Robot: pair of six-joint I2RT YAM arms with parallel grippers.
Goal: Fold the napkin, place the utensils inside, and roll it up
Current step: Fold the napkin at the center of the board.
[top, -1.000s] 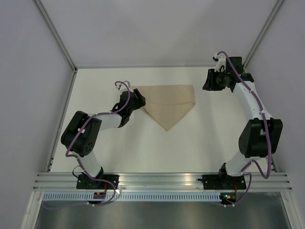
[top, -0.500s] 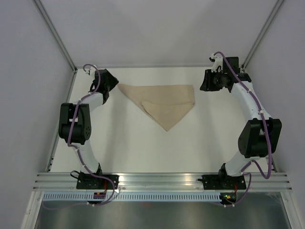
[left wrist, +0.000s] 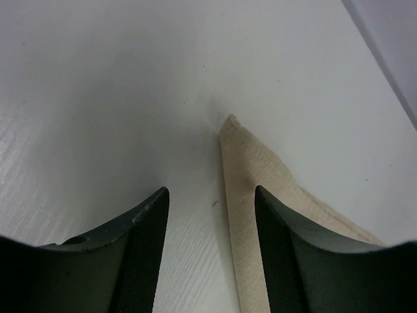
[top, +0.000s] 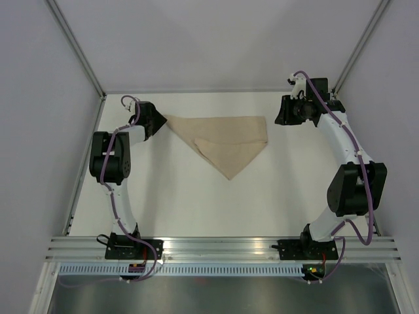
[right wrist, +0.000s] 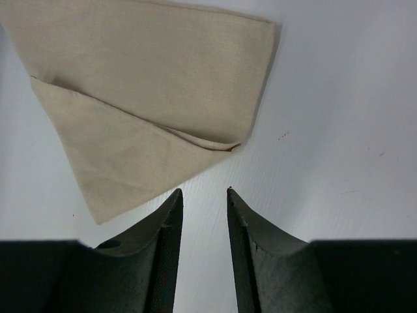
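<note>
A: Start at the left tool (left wrist: 210, 195). What is it doing?

B: Its jaws stand spread and hold nothing. The pointed corner of the napkin (left wrist: 244, 189) lies flat on the bench (left wrist: 98, 98) in the gap between them. It lies close against one jaw, with its tip just ahead of the jaw tips.

A: And the right tool (right wrist: 204, 192)?

B: Parted too, with a narrower gap and nothing in it. It sits off the cloth. The napkin's folded corner lies just ahead of its tips, not touching.

A: Beyond the tools?

B: The cloth spreads between the two as a rough triangle. One long straight edge runs from beside the left tool to near the right one. A second layer juts toward the arm bases, its edges unmatched. No fork shows in any view.

A: So which step?

B: Folding, I'd say, and not finished. The left tool looks set to pinch that corner. It needs to settle onto the bench and close on the cloth without shoving it away. Then it should lift and carry the corner across, laying the edges even.
</note>
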